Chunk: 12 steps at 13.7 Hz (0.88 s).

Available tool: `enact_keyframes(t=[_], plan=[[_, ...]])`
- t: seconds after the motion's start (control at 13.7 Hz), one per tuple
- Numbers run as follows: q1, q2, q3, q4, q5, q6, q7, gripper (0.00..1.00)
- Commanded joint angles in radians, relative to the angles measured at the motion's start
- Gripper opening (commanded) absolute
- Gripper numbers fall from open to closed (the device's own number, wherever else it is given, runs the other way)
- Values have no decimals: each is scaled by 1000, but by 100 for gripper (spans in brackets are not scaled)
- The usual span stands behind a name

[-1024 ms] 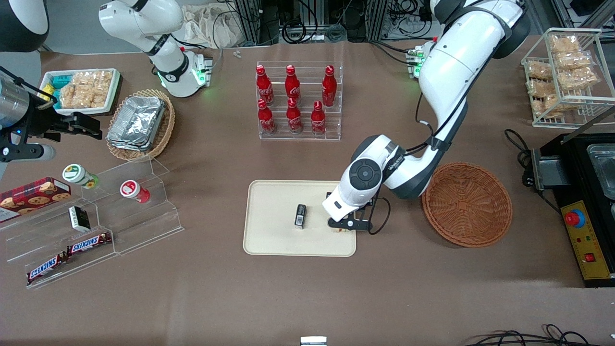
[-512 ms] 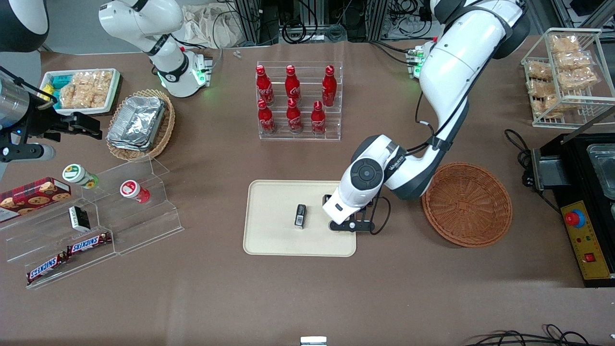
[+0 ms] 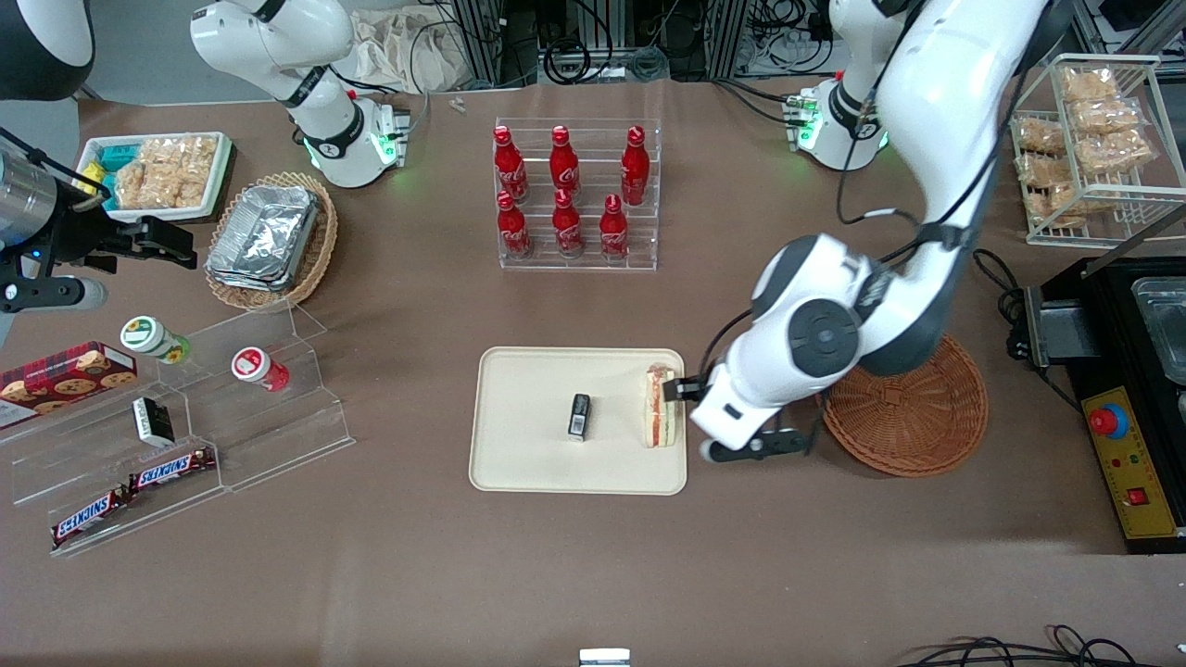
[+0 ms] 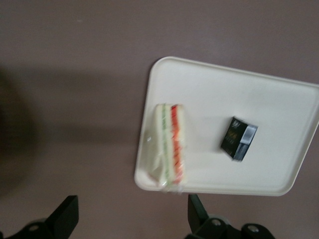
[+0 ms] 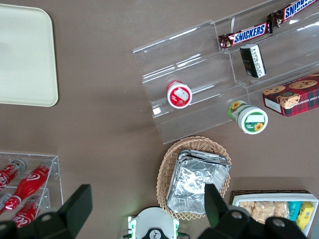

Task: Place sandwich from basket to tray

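Sandwich point(image 3: 662, 406): now lying on the tray point(image 3: 528, 463), at the tray edge toward the working arm, bread faces upright w/ red and orange filling layers showing on top. Half a sec. ago the left gripper point(image 3: 741, 451) was down over this same spot on the tray and no sandwich could be seen; the arm has since lifted and drawn away toward the basket point(image 3: 917, 426), leaving the sandwich uncovered. Fingers point(image 4: 67, 215) are spread wide and hold nothing; wrist view shows sandwich point(image 4: 168, 147) well clear of both tips, lying between and ahead of them. Judgement: release done, transfer essentially complete; only retreat of the arm remains.

Near the fingers: tray rim just beside them; basket, partly under the arm, looks emptied as far as visible.

Next out: small dark packet point(image 3: 579, 415) on tray, apart from sandwich, farther from fingers than it is; not touching it.

Farther: acrylic rack of red bottles point(image 3: 565, 195), farther from front camera than tray. Toward parked arm's end: clear stepped display w/ candy bars point(image 3: 139, 482) and cups, foil containers in tan wicker basket point(image 3: 269, 241). Toward working arm's end: wire rack of snack bags point(image 3: 1084, 139), black appliance point(image 3: 1130, 371).

Obstruction: none apparent on the gripper's way up and out; the sandwich sits close to the rim, so a low sweep back could nudge it.
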Motion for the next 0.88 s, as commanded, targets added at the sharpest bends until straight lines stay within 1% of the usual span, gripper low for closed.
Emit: enact_keyframes(t=[0.0, 0.22, 0.51, 0.66, 0.8], plan=[[61, -111, 1, -28, -8, -137, 138, 99], [150, -214, 7, -34, 1, -223, 296, 99], [262, -297, 7, -31, 4, -254, 457, 99], [297, -301, 8, -23, 33, -254, 470, 99], [343, -300, 7, -12, 44, -255, 470, 99]])
